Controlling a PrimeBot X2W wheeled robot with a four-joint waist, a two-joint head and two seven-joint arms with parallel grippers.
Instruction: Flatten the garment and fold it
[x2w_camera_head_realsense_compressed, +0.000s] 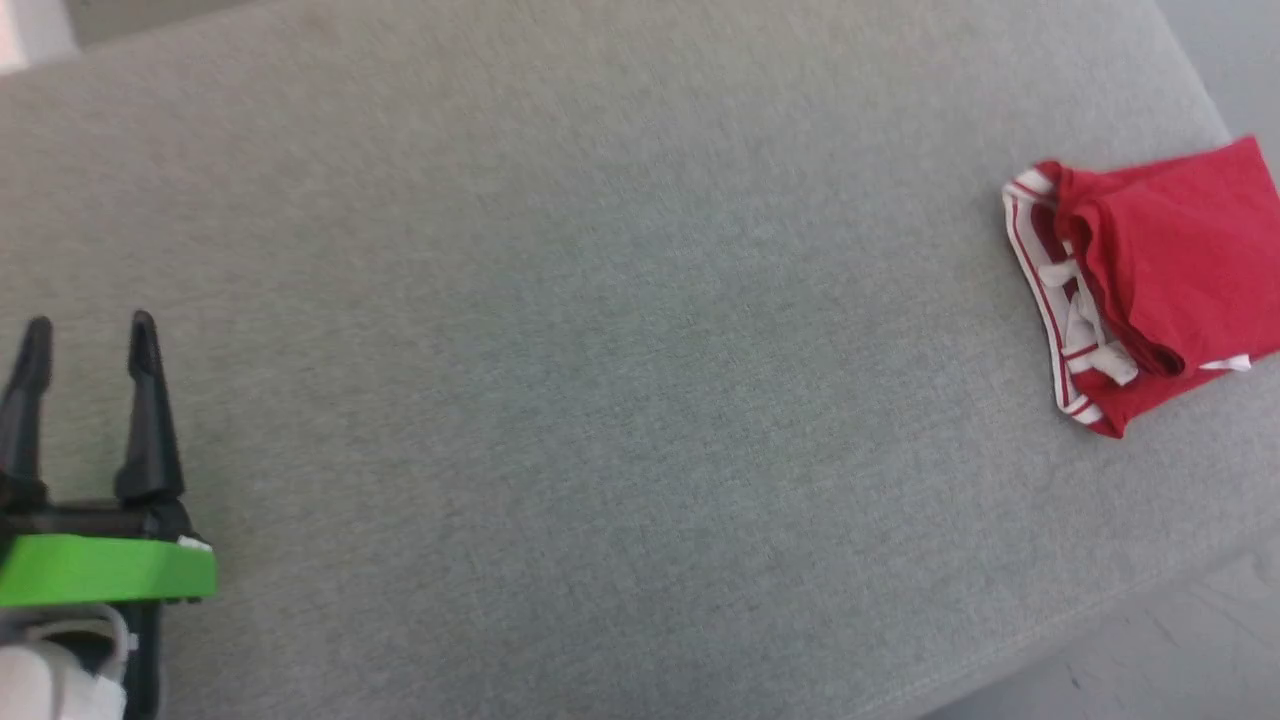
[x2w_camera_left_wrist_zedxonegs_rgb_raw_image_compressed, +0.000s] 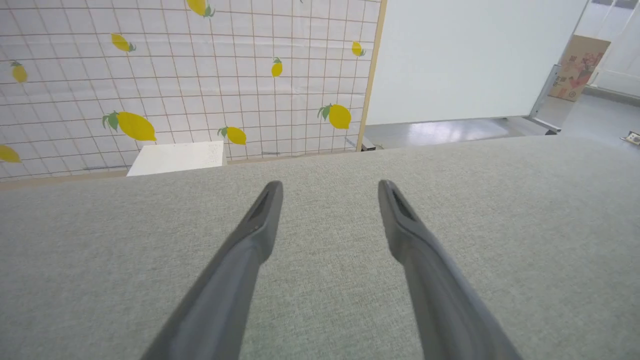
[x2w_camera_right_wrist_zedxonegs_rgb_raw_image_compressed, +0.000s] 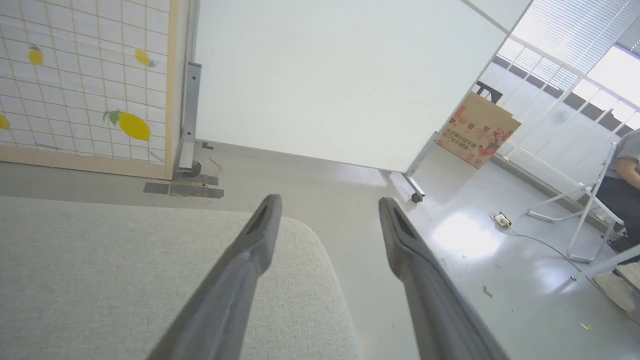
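**Item: red jersey, folded bundle**

Garment (x2w_camera_head_realsense_compressed: 1170, 270): red, white striped trim, lying bunched and folded on the grey desk (x2w_camera_head_realsense_compressed: 600, 350), near its right edge. Probably light, limp and a little slick; best taken at a trimmed edge or corner.

Lettering: none showing.

Cardboard box (x2w_camera_right_wrist_zedxonegs_rgb_raw_image_compressed: 477, 131) beyond the desk: print unreadable.

Left gripper (x2w_camera_head_realsense_compressed: 90, 322), right gripper (x2w_camera_right_wrist_zedxonegs_rgb_raw_image_compressed: 329, 199): fingers spread, empty.

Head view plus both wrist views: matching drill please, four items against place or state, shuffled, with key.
1. garment
2. left gripper
3. right gripper
4. cardboard box

A. open, above the rounded corner of the grey surface
B. on the floor, beside the white panel
C. red, folded small, at the head view's right edge
D. open, at the head view's lower left

Pairs: 1-C, 2-D, 3-A, 4-B
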